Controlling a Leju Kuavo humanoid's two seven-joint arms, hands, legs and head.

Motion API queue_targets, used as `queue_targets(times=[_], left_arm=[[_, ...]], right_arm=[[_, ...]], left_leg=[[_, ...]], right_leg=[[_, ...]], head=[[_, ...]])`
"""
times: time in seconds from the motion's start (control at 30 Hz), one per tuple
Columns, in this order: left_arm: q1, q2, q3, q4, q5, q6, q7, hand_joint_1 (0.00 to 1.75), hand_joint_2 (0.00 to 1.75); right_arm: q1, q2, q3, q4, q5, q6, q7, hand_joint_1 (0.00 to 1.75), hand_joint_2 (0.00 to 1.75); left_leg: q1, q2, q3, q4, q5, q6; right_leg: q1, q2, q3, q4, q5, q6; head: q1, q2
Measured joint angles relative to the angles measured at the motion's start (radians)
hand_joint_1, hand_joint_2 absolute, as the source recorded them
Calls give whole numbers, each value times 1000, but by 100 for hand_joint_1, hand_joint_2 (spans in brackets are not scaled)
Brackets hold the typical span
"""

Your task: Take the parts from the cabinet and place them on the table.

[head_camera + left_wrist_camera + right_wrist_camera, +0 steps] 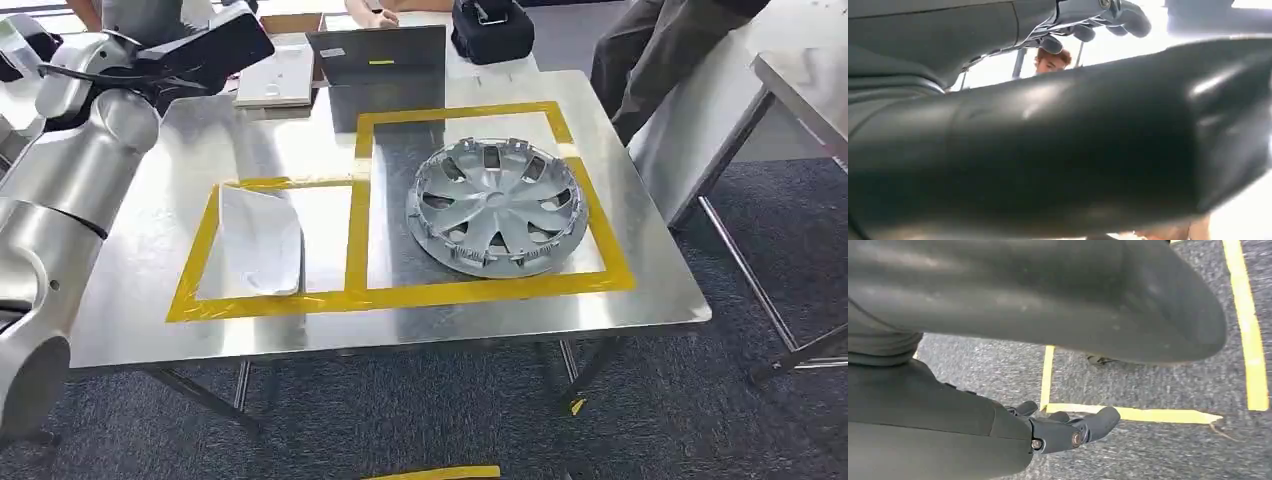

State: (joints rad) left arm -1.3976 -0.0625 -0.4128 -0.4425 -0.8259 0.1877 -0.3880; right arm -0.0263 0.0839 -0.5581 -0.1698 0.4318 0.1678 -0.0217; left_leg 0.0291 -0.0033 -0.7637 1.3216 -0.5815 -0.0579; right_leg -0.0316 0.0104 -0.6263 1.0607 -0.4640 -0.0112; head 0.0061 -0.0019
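Hubcap (497, 205) lies flat on the steel table (650, 290), silver and spoked, sitting inside the larger of two yellow tape squares (480, 290) marked on the tabletop. Just beside it, in the smaller square, rests a pale grey curved panel (262, 240), touching the tape at its near edge and well apart from the hubcap. Up at the far left corner of the table, the left hand (205, 45) is raised above the surface, dark and flat in the head view; in the left wrist view its fingers (1128, 17) are curled over at the tips, and whether anything is in them I cannot tell. The right hand (1068, 427) hangs low over grey carpet (1158, 390) crossed by yellow floor tape (1248, 330), fingers loosely bent with nothing in them. A person (660, 50) in dark trousers leans on the neighbouring table at the far right, and a laptop (378, 55) and black bag (492, 28) sit beyond the far edge.
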Motion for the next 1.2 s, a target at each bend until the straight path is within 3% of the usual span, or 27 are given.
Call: queue_targets(times=[0.03,0.07,0.1,0.17,0.2,0.23,0.33,0.37,0.4,0.47,0.5,0.53,0.57,0.6,0.67,0.7,0.73,0.83,0.87,0.9,0.93,1.0,1.03,1.07,1.1,1.17,1.2], left_arm=[[1,5,0,0,1,0,2,0,0],[3,13,-1,0,4,-1,2,0,0],[3,21,-1,0,8,-1,2,0,0],[-3,31,-2,-5,14,0,2,0,0],[-6,37,-2,-10,19,2,2,0,0],[-8,38,-3,-12,20,2,2,0,0],[-8,51,-4,-12,30,4,2,0,0],[-9,53,-4,-11,32,4,2,0,0],[-10,53,-4,-12,35,5,2,0,0],[-10,57,-5,-11,37,5,2,0,0],[-9,57,-5,-11,37,5,2,0,0],[-6,58,-5,-11,38,5,2,0,0],[-3,59,-6,-10,39,5,2,0,0],[-2,59,-8,-10,40,5,2,0,0],[-2,60,-12,-10,45,5,2,0,0],[-3,60,-12,-13,47,6,2,0,0],[-4,64,-12,-15,48,8,2,0,0],[-4,62,-14,-13,51,11,2,0,0],[-3,63,-15,-12,51,11,2,0,0],[-3,67,-16,-10,52,11,2,0,0],[-4,70,-16,-8,53,11,2,0,0],[-2,71,-16,-7,54,11,2,0,0],[1,71,-16,-5,54,11,2,0,0],[3,71,-16,-3,54,11,2,0,0],[5,71,-16,-2,55,12,2,0,0],[2,71,-18,-2,60,17,3,0,0],[-2,72,-18,-3,62,20,4,0,0]], right_arm=[[0,0,-1,0,3,2,0,0,0],[0,0,-1,0,6,3,0,0,0],[0,0,-1,0,8,3,0,0,0],[0,0,-2,0,11,3,-1,0,0],[-1,1,-2,0,14,3,-2,0,0],[-1,1,-2,0,18,3,-3,0,0],[-3,1,-2,0,21,3,-3,0,0],[-3,0,-2,0,21,3,-2,0,0],[-3,0,-2,0,21,3,-2,0,0],[-3,0,-2,0,23,3,0,0,0],[-4,0,-2,0,22,2,0,0,0],[-7,0,-2,0,21,2,2,0,0],[-8,-1,-2,0,20,1,6,0,0],[-8,-1,-3,0,19,1,7,0,0],[-9,-2,-3,0,18,0,9,0,0],[-11,-2,-3,0,17,-1,9,0,0],[-12,-2,-3,0,16,-1,9,0,0],[-11,-2,-4,0,15,-5,7,0,0],[-10,-1,-4,0,15,-6,7,0,0],[-14,0,-5,0,15,-6,8,0,0],[-14,0,-5,0,15,-7,8,0,0],[-11,-1,-6,0,15,-7,9,0,0],[-11,-1,-6,0,15,-7,9,0,0],[-11,-1,-6,0,16,-7,9,0,0],[-11,-1,-6,0,16,-7,9,0,0],[-12,-1,-6,0,18,-7,9,0,0],[-13,-1,-6,0,19,-7,9,0,0]], left_leg=[[-3,0,-7,43,-16,5],[-8,0,14,27,-7,13],[-12,0,57,-28,16,24],[-26,-1,180,-211,69,51],[-34,3,206,-268,48,62],[-37,7,205,-275,69,57],[-43,4,197,-276,87,68],[-28,9,196,-293,107,75],[-30,9,189,-299,120,80],[-29,11,163,-300,142,88],[-30,10,148,-299,152,88],[-30,10,133,-297,162,87],[-29,10,119,-295,172,86],[-29,11,104,-293,182,83],[-27,10,79,-286,199,76],[-27,10,72,-280,205,69],[-30,10,63,-275,211,63],[-29,10,65,-289,239,44],[-29,8,61,-291,247,37],[-27,6,49,-277,212,32],[-26,4,32,-230,146,26],[-22,4,0,-74,33,15],[-22,4,-8,-12,13,12],[-21,4,-2,17,21,12],[-21,4,24,6,51,12],[-21,4,132,-121,106,18],[-21,3,196,-205,88,24]], right_leg=[[5,-1,-10,0,7,-2],[10,-1,-18,0,15,-4],[14,-1,-26,0,21,-5],[21,0,-35,0,34,-4],[22,-1,-39,-2,41,1],[23,-2,-40,-3,47,7],[18,-5,-41,-16,69,25],[19,-6,-48,-12,65,30],[19,-6,-56,5,31,35],[16,-6,-97,136,-86,40],[15,-6,-118,211,-127,44],[15,-6,-127,270,-141,47],[15,-6,-116,280,-125,48],[14,-6,-84,249,-92,49],[13,-7,22,109,-41,47],[13,-8,80,27,-67,44],[23,-5,102,-17,-82,32],[25,-3,84,-14,-63,8],[18,-7,72,-24,-46,-2],[16,-10,66,-25,-34,-8],[15,-9,53,-27,-20,-15],[15,-9,22,-26,5,-15],[15,-10,7,-25,17,-14],[15,-10,-7,-25,28,-12],[15,-11,-22,-24,39,-10],[15,-12,-47,-24,60,-5],[15,-11,-51,-22,70,-1]], head=[[0,0],[0,0],[0,0],[0,0],[1,0],[0,0],[1,0],[0,0],[2,0],[5,0],[4,0],[5,0],[4,0],[4,0],[4,0],[4,0],[3,0],[6,0],[6,0],[4,0],[1,0],[2,0],[1,0],[1,0],[1,0],[1,0],[1,0]])
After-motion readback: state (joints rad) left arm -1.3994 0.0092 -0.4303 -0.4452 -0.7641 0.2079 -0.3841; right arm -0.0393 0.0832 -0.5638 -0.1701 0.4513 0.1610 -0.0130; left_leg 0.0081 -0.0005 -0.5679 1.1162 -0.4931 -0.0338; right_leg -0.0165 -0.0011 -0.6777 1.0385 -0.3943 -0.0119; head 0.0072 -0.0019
